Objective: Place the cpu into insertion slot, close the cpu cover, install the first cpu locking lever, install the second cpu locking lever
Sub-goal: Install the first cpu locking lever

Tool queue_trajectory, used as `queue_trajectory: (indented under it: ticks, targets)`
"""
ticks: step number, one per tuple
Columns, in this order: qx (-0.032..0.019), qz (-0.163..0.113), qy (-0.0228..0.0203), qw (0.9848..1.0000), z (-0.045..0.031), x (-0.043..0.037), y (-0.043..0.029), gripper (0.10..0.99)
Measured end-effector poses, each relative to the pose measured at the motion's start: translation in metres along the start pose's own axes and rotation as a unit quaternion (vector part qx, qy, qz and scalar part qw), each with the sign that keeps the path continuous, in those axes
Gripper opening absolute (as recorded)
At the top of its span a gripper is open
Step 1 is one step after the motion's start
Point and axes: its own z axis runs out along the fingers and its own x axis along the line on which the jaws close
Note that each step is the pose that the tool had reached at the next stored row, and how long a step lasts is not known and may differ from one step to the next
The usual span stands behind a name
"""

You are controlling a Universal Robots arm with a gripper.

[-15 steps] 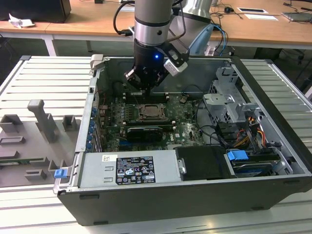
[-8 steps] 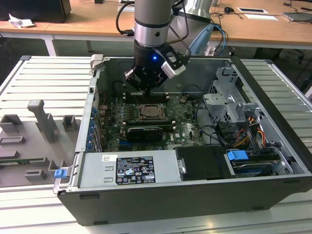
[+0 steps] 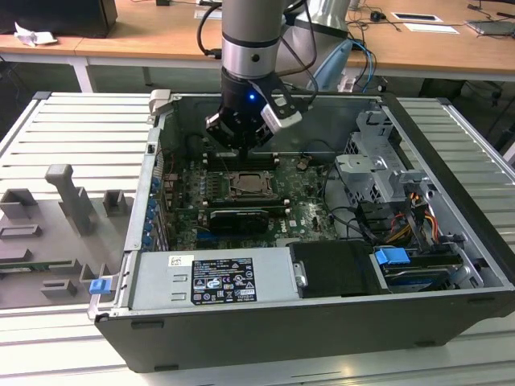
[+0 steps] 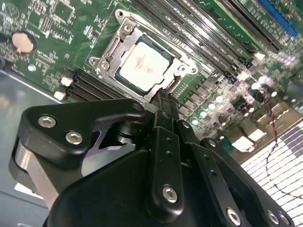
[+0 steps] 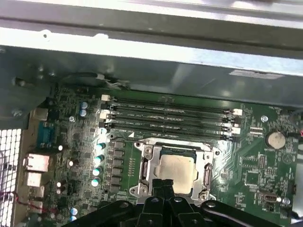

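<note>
Fingers (image 4: 164,142) pressed narrow together, you have their tips some way above the cpu cover (image 4: 110,53), which lies closed over the cpu (image 4: 142,64)

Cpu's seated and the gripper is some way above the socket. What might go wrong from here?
1. The gripper has its tips close to the rim of the cpu cover; a sideways slip might scrape the cpu face.
2. Memory slots and small capacitors stand close by, so a wide sweep may well knock them.
</note>
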Motion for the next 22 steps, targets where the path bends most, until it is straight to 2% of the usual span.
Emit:
queue_trajectory:
  ticks: [4, 6, 12, 13, 18, 21, 22]
  targets:
    - [-0.0002, 0.035, -0.0014, 0.9994, 0.0009, 0.0013, 0.0001, 0.106]
    - [-0.0002, 0.035, -0.0039, 0.9994, 0.0014, 0.0175, 0.0015, 0.106]
    - [-0.0007, 0.035, -0.0094, 0.9993, 0.0019, 0.0472, 0.0048, 0.106]
    - [-0.0009, 0.035, -0.0095, 0.9993, 0.0020, 0.0499, 0.0060, 0.106]
    - [-0.0009, 0.035, -0.0096, 0.9993, 0.0023, 0.0574, 0.0123, 0.106]
    - [-0.0014, 0.035, -0.0097, 0.9993, 0.0027, 0.0579, 0.0164, 0.106]
    - [-0.0015, 0.035, -0.0096, 0.9993, 0.0029, 0.0580, 0.0202, 0.106]
